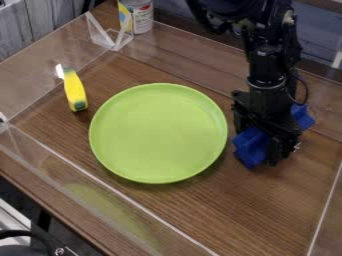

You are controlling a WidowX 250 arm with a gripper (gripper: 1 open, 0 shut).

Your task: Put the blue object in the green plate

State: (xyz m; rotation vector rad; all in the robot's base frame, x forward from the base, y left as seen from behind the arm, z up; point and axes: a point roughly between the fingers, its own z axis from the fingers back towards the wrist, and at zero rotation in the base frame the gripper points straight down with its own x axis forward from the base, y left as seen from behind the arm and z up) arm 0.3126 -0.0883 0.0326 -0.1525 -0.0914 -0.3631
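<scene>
The green plate lies flat in the middle of the wooden table. The blue object is just right of the plate's rim, angled from front left to back right, low at the table surface. My black gripper comes straight down over it, with fingers on either side of its middle, shut on it. The block's ends stick out in front of and behind the fingers. I cannot tell whether the block touches the table.
A small yellow white-tipped object lies left of the plate. A clear stand and a white bottle are at the back. Low clear walls edge the table.
</scene>
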